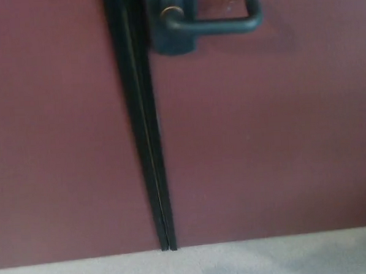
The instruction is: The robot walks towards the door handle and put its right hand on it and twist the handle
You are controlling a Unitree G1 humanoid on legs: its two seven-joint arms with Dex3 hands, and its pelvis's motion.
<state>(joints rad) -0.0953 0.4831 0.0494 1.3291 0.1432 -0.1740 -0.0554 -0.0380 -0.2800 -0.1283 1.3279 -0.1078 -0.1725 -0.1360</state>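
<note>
Facing dark red door (263, 139) close up, approach stage prob. Door handle (217, 25) sitting at top of frame, lever pointing right from plate (172, 33), mounted just right of black seam (143, 145) where door meets next panel (54, 137). Lever lying level, so not yet twisted. Pale floor (269, 261) showing along bottom edge. Neither robot hand showing, so can't tell open or closed; right one needing to come up to lever

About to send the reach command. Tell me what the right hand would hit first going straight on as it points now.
Cannot say: neither hand shows in the head view, so its heading is unknown. Ahead is the dark red door, with the lever handle at top, right of the black gap.
</note>
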